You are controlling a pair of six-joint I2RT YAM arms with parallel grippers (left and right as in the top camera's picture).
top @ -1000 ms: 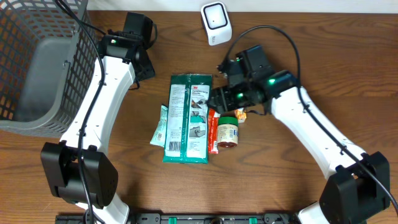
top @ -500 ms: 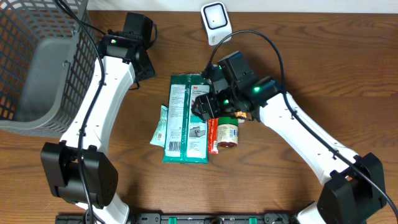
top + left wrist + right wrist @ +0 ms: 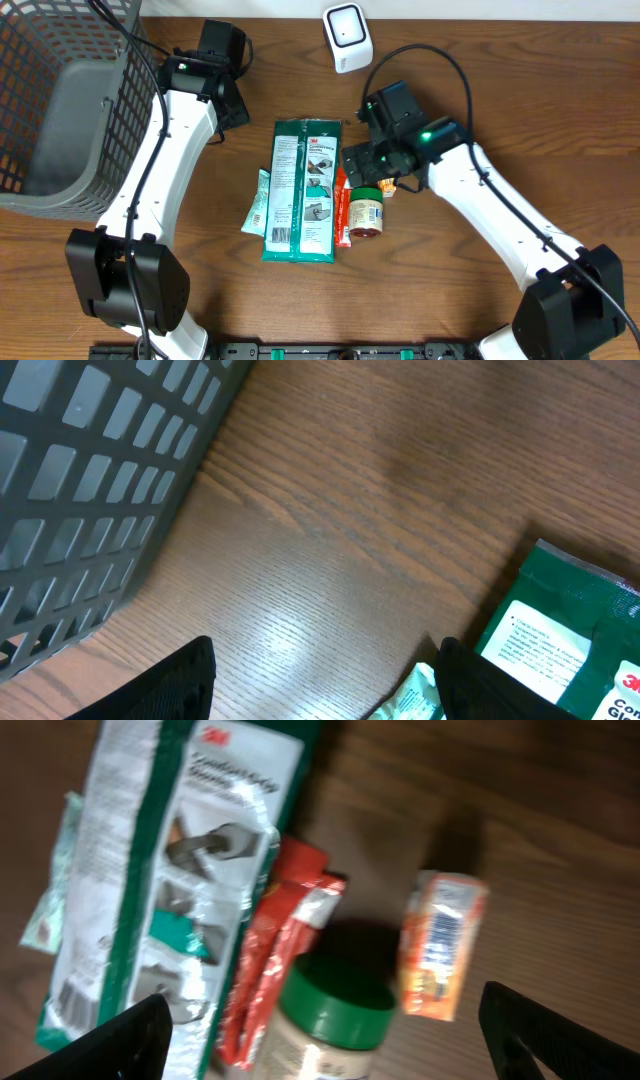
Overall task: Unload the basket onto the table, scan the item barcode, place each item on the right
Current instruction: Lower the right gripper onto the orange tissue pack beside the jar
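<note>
Centre of the brown wooden table (image 3: 560, 120): flat green 3M plastic pack (image 3: 303, 190), with a small teal sachet (image 3: 256, 203) touching its 9 o'clock edge and a red foil sachet (image 3: 343, 212) along its 3 o'clock edge. Next comes a green-lidded jar (image 3: 366, 212), lid toward 12 o'clock. Small orange packet (image 3: 440, 945) sits just at the jar's 1 o'clock. None of the items is held.

Right gripper (image 3: 325, 1020) is over the jar and packet, fingers spread wide, empty. Left gripper (image 3: 325, 680) is at the pack's 11 o'clock, fingers apart, empty, near the grey mesh plastic basket (image 3: 90, 480).

White box-shaped barcode scanner (image 3: 347, 37) is at 12 o'clock by the far edge, well apart from the items.
</note>
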